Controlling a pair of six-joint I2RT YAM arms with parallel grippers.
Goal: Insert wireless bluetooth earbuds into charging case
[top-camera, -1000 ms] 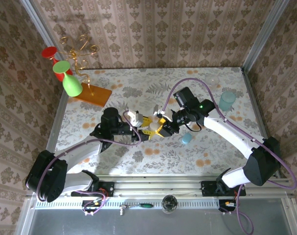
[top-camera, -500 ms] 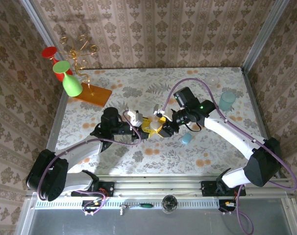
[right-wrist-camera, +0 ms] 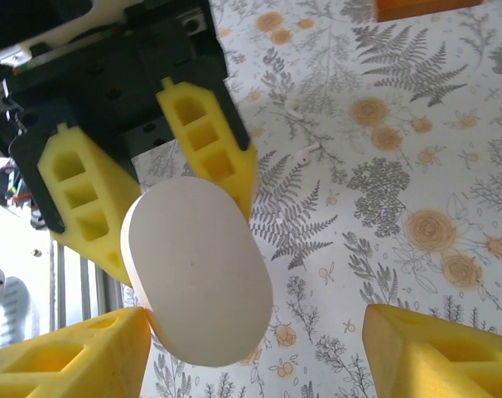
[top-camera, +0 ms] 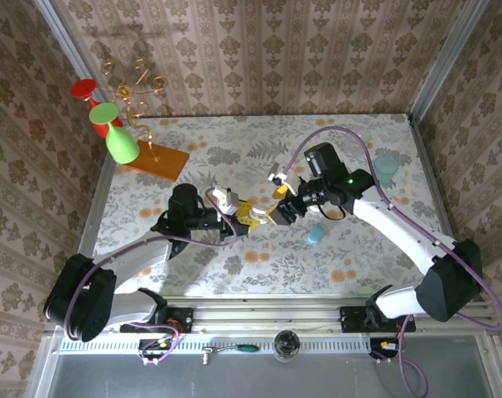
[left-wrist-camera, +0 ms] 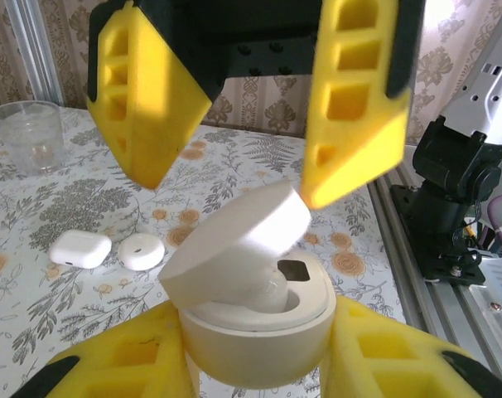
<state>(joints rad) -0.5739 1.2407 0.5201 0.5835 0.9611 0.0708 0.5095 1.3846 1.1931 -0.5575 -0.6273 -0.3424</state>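
My left gripper [left-wrist-camera: 255, 358] is shut on the base of a white oval lidded case [left-wrist-camera: 259, 332], held above the table. Its hinged lid [left-wrist-camera: 234, 245] stands tilted, half open over a white rounded bud [left-wrist-camera: 267, 292] in one well. My right gripper [left-wrist-camera: 230, 189] hangs open just above it, with one yellow fingertip [left-wrist-camera: 317, 186] against the lid's edge. From the right wrist the lid [right-wrist-camera: 197, 269] lies close to the right gripper's [right-wrist-camera: 255, 332] left fingertip. The small pillow-shaped charging case [left-wrist-camera: 79, 248] lies on the table. From overhead the left gripper [top-camera: 244, 217] and the right gripper [top-camera: 277, 207] meet mid-table.
A round white disc [left-wrist-camera: 142, 251] lies beside the pillow-shaped case, with a clear cup [left-wrist-camera: 34, 137] behind. A light-blue capsule [top-camera: 316, 235] sits under the right arm and a teal cup [top-camera: 386, 168] at far right. An orange board [top-camera: 156, 157] with goblets stands far left.
My right gripper has opened and drawn back up and to the right, off the case. My left gripper has tightened on the case's base and stayed in place.
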